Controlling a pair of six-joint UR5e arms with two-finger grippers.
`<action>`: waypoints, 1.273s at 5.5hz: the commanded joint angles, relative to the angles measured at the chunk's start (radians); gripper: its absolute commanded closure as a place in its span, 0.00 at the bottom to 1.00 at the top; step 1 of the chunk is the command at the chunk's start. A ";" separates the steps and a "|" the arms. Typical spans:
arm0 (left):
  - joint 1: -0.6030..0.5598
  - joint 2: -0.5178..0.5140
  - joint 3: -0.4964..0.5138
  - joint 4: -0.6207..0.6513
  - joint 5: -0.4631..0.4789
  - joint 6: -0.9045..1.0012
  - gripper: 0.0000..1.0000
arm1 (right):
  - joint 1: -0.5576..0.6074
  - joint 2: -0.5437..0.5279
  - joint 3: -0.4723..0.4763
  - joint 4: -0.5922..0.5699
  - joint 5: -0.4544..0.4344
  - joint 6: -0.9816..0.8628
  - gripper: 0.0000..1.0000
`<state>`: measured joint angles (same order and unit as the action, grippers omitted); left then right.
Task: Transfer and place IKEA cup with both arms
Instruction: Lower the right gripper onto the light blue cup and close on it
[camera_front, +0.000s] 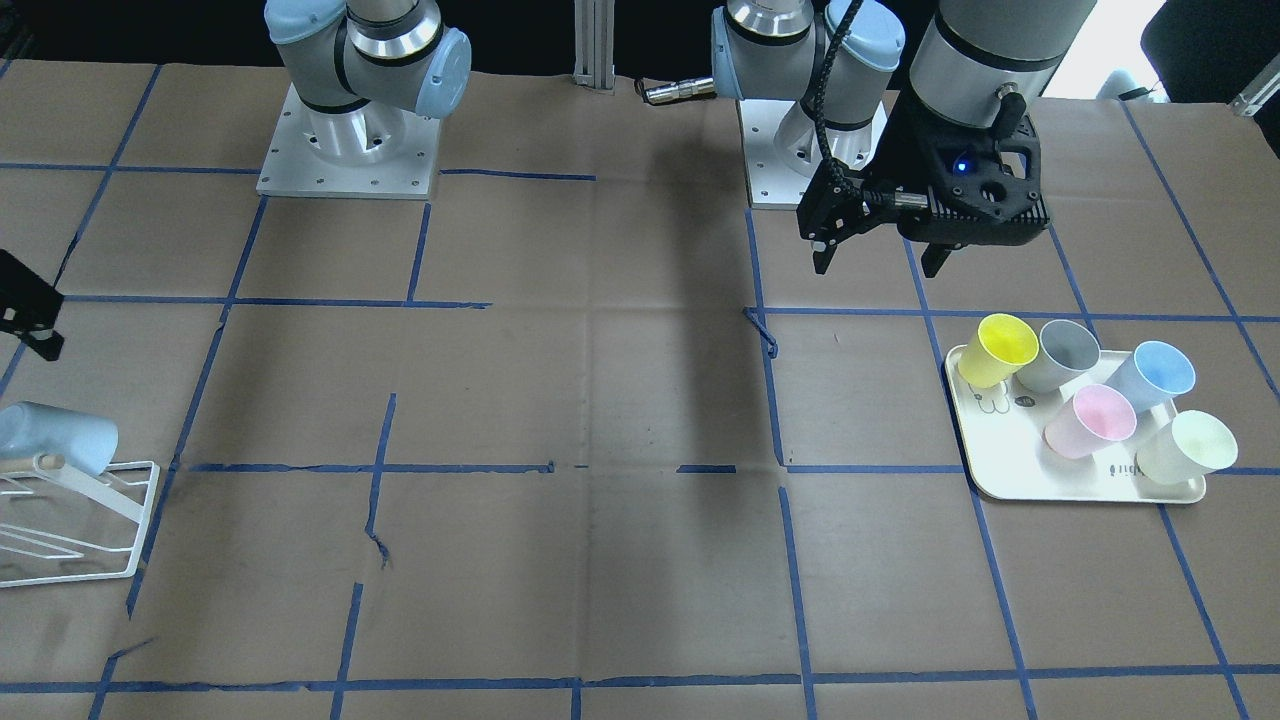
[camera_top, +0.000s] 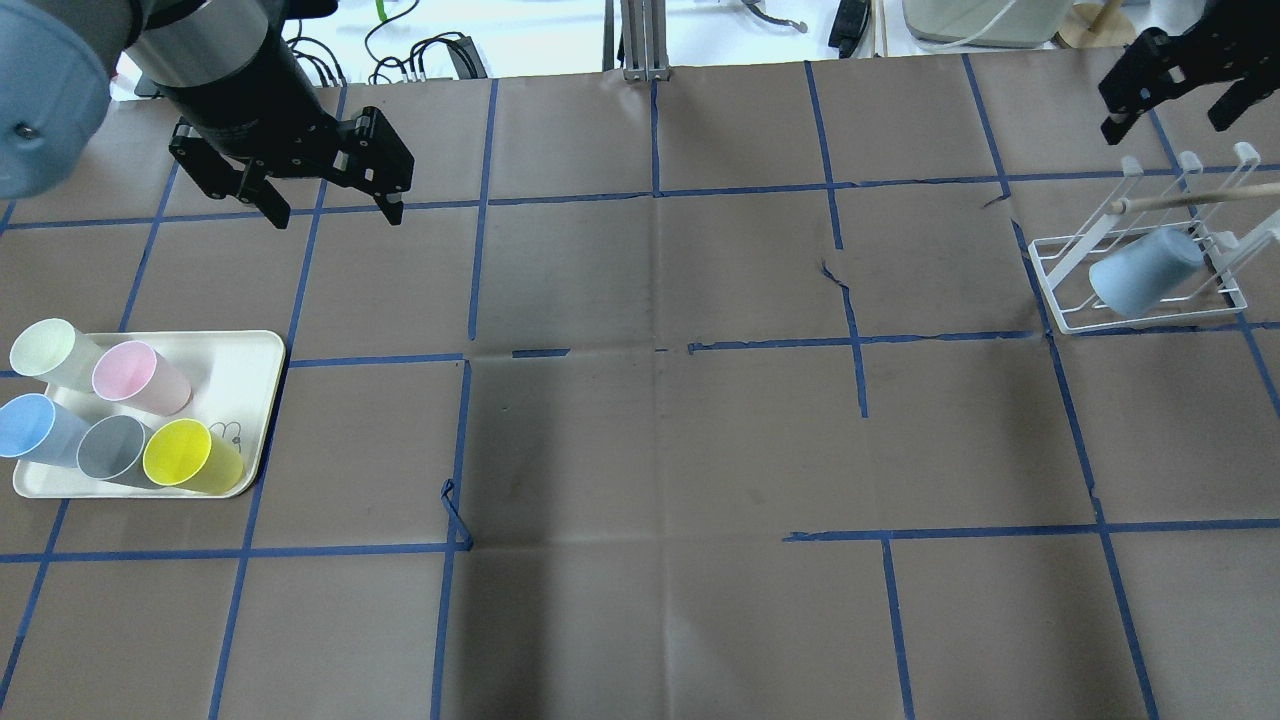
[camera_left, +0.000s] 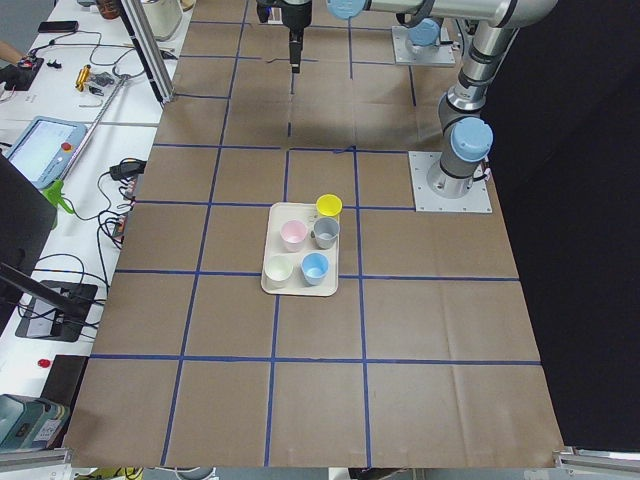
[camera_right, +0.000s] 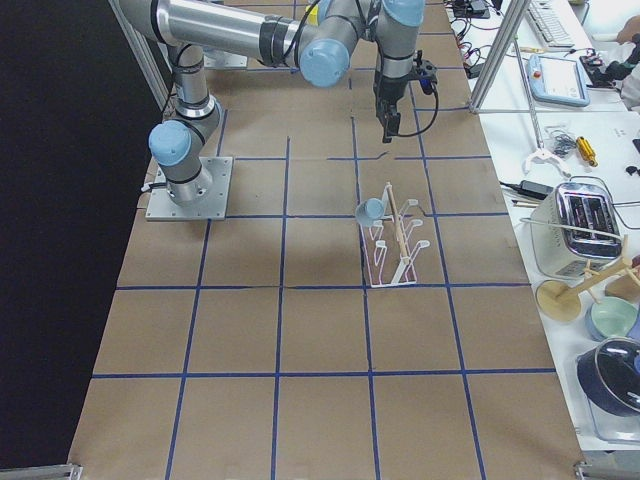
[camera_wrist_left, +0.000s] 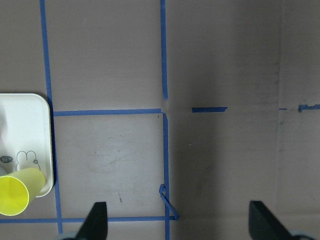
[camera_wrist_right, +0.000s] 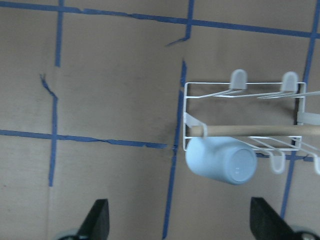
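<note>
— Where is the IKEA cup (camera_top: 1145, 270) sitting right now?
— It is hanging tilted on the white rack (camera_wrist_right: 239, 78), just under the wooden rod (camera_wrist_right: 250, 131).
— Are the grippers carrying anything?
— No. The right gripper (camera_top: 1165, 120) is hovering near the rack, its fingers spread wide and empty. The left gripper (camera_top: 337, 212) is also hanging wide apart over the table near the tray (camera_top: 245, 370), where a light-blue twin (camera_top: 28, 425) is standing among four other cups
</note>
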<state>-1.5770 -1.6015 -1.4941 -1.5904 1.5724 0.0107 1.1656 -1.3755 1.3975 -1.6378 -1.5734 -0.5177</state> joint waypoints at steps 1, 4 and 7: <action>-0.001 0.000 0.000 0.000 0.000 0.000 0.01 | -0.122 0.071 0.008 -0.068 0.000 -0.186 0.00; 0.000 0.000 -0.002 0.000 0.000 0.000 0.01 | -0.122 0.115 0.090 -0.079 0.000 -0.193 0.00; -0.002 0.002 -0.002 0.000 0.000 0.000 0.01 | -0.113 0.118 0.219 -0.253 -0.002 -0.162 0.00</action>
<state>-1.5784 -1.6008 -1.4956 -1.5907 1.5723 0.0107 1.0515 -1.2616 1.5813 -1.8348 -1.5751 -0.6805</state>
